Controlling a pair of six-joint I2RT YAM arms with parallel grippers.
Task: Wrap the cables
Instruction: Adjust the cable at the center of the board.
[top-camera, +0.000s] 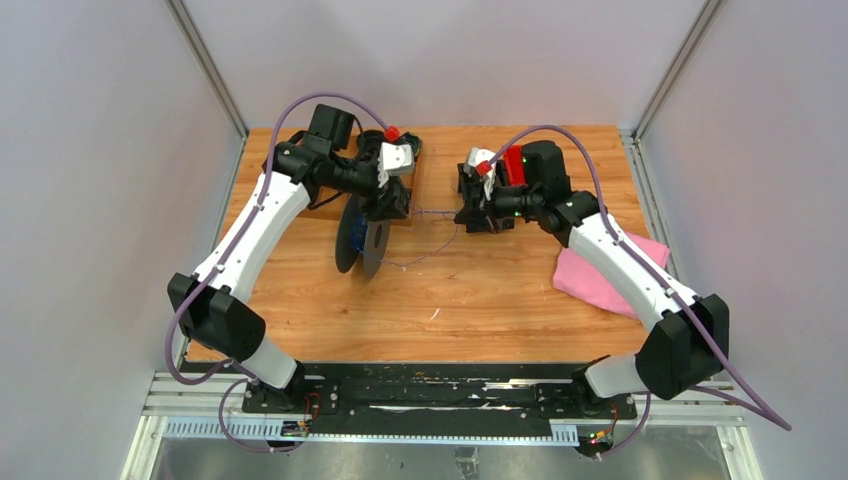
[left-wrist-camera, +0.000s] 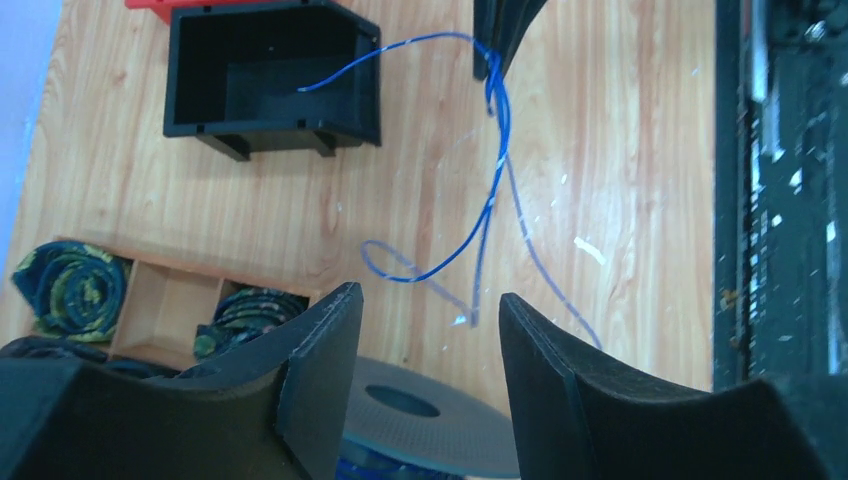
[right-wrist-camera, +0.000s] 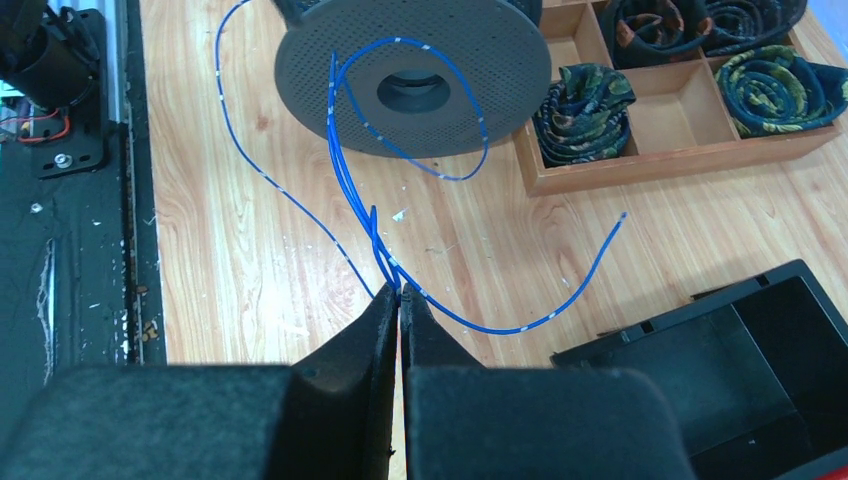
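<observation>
One cable (right-wrist-camera: 378, 245) pinched by right end effector (right-wrist-camera: 400, 295); left end effector (left-wrist-camera: 428, 297) gapes.

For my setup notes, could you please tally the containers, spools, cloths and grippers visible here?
Containers: 2, black box and wooden tray
Spools: 1, grey spool
Cloths: 5, pink cloth and four rolled patterned cloths
Grippers: 2, left gripper open, right gripper shut on the blue wire
Total: 10

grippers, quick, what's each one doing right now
left gripper: open, nothing between its fingers
right gripper: shut on the blue cable
</observation>
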